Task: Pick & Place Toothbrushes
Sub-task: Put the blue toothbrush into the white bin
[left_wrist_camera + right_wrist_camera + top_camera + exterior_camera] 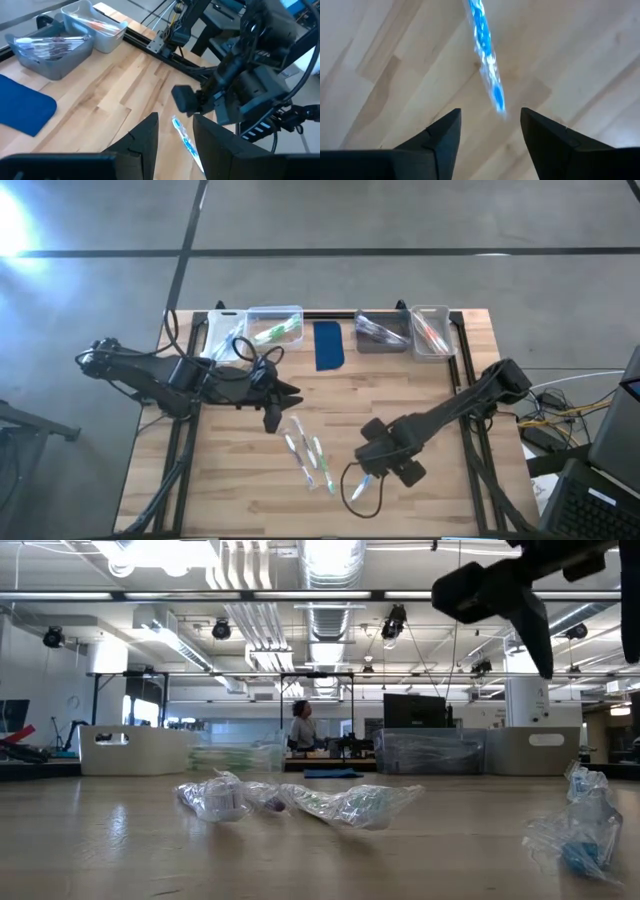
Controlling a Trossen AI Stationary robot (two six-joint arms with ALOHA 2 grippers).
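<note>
Several wrapped toothbrushes (306, 452) lie flat on the wooden table (420, 390) near its middle; the low view shows them in crinkled clear wrap (300, 802). One blue toothbrush (365, 480) lies apart, nearer the front edge. My right gripper (490, 125) hangs open just above it, pointing down, and the brush's near end (498, 105) lies just ahead of the gap between the fingers, untouched. My left gripper (280, 405) hovers open and holds nothing, left of the pile. Its wrist view shows the blue toothbrush (186, 142) beyond its fingers.
Along the far edge stand a white bin (222, 335), a clear bin (275, 328) with green toothbrushes, a dark blue pad (328, 345), a grey bin (382, 332) and a light grey bin (430, 330) with red ones. A black cable (352, 490) loops near the blue toothbrush.
</note>
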